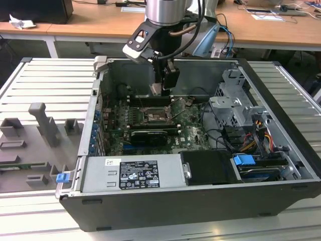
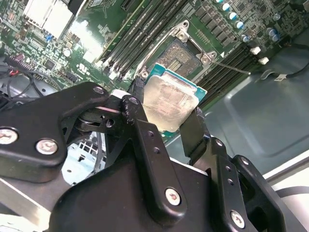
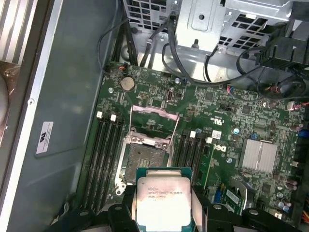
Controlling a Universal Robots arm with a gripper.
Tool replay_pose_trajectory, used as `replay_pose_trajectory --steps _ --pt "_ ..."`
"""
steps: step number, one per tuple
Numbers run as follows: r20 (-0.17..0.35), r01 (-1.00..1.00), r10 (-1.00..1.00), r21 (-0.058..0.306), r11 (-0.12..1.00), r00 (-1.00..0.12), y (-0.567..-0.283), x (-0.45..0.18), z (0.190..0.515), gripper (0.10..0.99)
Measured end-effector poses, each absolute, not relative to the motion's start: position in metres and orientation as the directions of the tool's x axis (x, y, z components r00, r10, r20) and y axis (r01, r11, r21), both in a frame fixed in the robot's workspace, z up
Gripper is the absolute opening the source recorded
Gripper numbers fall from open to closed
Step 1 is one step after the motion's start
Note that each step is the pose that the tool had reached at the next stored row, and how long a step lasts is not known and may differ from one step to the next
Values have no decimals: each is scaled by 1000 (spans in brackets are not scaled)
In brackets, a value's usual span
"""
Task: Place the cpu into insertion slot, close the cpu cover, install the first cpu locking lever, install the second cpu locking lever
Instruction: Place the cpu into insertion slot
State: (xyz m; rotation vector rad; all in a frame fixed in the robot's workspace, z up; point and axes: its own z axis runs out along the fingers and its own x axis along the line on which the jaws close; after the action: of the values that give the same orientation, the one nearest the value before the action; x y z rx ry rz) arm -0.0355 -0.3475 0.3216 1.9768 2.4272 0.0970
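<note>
Above green motherboard (image 3: 231,121), black pincer (image 2: 167,107) clamps the flat, square, dull-silver cpu (image 3: 163,200) by its edges.

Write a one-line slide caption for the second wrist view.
The pincer grips the cpu by two opposite edges, poised over the motherboard near the empty socket.

Claw (image 2: 166,108) clamps the cpu (image 2: 171,96) — insertion slot (image 2: 181,55) lies uncovered close by.
</note>
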Motion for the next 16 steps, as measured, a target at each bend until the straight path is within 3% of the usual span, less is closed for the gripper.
replay_pose_trajectory --steps 16 --pt "38 990 991 52 129 -131 -345 -36 302 541"
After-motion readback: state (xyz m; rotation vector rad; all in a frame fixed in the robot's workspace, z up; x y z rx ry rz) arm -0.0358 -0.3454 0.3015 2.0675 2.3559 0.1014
